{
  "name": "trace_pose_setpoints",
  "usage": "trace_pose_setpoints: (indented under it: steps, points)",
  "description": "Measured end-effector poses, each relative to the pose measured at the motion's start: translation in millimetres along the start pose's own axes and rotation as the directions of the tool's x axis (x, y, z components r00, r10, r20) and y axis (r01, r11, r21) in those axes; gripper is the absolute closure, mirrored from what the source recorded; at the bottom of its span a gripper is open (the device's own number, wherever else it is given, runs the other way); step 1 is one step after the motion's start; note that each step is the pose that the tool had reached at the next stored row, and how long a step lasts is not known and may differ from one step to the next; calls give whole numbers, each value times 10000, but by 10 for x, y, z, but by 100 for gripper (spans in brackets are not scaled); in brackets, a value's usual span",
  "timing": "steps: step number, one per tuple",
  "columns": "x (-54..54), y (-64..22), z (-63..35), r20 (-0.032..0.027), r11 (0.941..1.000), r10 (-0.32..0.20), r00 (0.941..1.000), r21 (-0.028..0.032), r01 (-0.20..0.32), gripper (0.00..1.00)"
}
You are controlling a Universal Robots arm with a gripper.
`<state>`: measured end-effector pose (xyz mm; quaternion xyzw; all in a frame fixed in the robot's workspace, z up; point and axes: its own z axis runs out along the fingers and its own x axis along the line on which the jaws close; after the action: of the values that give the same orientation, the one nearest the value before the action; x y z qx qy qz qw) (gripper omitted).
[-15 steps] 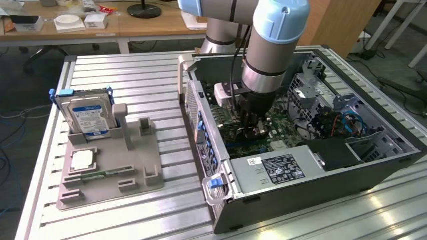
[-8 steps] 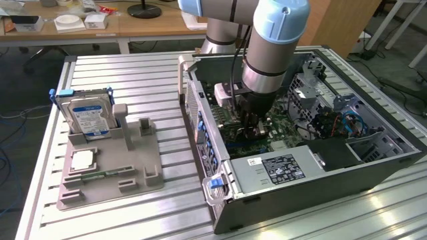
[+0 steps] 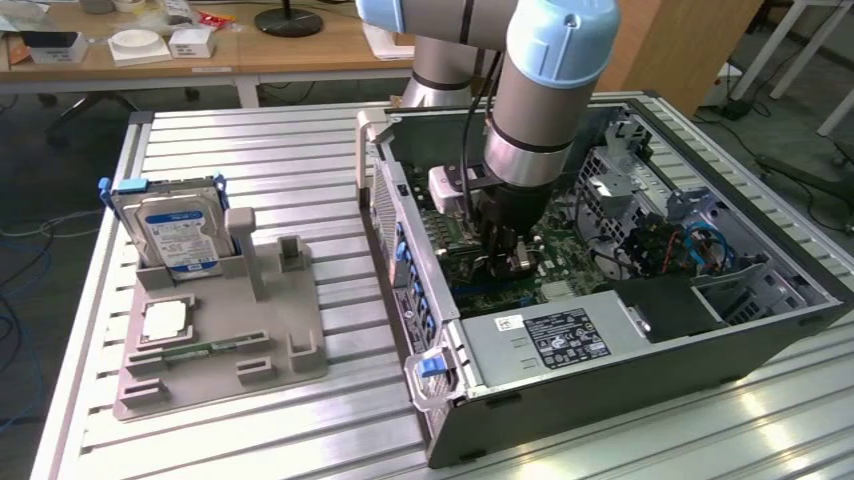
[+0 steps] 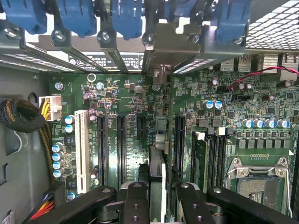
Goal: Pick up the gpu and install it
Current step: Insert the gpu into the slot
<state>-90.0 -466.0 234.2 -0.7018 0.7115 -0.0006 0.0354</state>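
Clamped on the thin flat black rectangular gpu card (image 4: 157, 186), the jaws of the black gripper (image 4: 157, 205) hold it edge-on from both sides, one black finger (image 4: 135, 200) against each face. This card stands upright over the green motherboard (image 4: 140, 116), in line with one of the long black expansion slots (image 4: 179, 140), and its narrow silver metal bracket (image 4: 161, 100) reaches toward the blue slot clips (image 4: 126, 18) at the rear wall of the case. From the exterior view, the grey and light blue robot arm (image 3: 534, 110) goes down into the open dark grey computer case (image 3: 614, 340). Further to the exterior view's left, well apart from the case, a thick silver hard drive with a blue-white label (image 3: 174, 232) stands in a grey plastic holder tray (image 3: 220, 340) on the slatted aluminium table (image 3: 240, 150).
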Motion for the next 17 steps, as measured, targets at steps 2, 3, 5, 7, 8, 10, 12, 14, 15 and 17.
trace_pose_setpoints:
  steps: [2, 3, 5, 7, 8, 10, 12, 14, 15, 17]
  points:
    - [1, 1, 16, -1, 10000, 1, 10000, -1, -1, 73]
    - [2, 3, 33, -5, 10000, 1, 10000, -5, -1, 73]
    - [3, 3, 40, -5, 10000, 0, 10000, -7, 0, 73]
    - [2, 3, 42, -2, 10000, 0, 10000, -7, 0, 73]
    - [2, 3, 42, -1, 10000, 0, 10000, -6, 0, 73]
    - [2, 3, 42, 0, 10000, 0, 10000, -5, 0, 73]
    - [2, 3, 42, 0, 10000, 1, 10000, -6, -1, 73]
    - [2, 7, 43, 1, 10000, 0, 10000, -3, 0, 73]
    - [2, 8, 43, 1, 10000, -2, 10000, -4, 2, 73]
    - [2, 16, 42, 1, 10000, -1, 10000, -3, 1, 73]
